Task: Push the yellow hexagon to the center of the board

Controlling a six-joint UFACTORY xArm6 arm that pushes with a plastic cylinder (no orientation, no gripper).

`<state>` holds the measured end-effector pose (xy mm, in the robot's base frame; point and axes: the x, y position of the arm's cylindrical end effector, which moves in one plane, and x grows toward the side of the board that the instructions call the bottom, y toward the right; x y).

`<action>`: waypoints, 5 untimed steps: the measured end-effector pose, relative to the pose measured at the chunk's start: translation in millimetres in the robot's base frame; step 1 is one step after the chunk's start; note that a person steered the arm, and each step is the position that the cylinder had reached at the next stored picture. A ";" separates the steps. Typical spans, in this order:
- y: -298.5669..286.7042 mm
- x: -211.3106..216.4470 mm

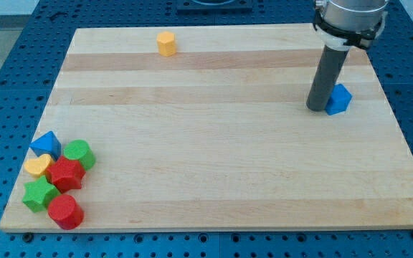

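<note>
The yellow hexagon [166,44] sits near the top edge of the wooden board [214,165], left of the middle. My tip [316,108] is far to its right, at the view's right side, touching or just beside the left face of a blue block [339,99]. The rod rises straight up to the arm at the view's top right.
A cluster of blocks lies at the board's bottom left: a blue triangle-like block [46,144], a green round block [79,153], a yellow heart-like block [38,167], a red block [67,174], a green star [39,194] and a red cylinder [65,211].
</note>
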<state>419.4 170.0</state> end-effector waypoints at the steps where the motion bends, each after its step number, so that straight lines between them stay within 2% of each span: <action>1: -22.3 -1.6; 2: -69.2 -37.7; 4: -118.0 -142.0; 5: -159.1 -180.5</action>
<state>238.9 10.9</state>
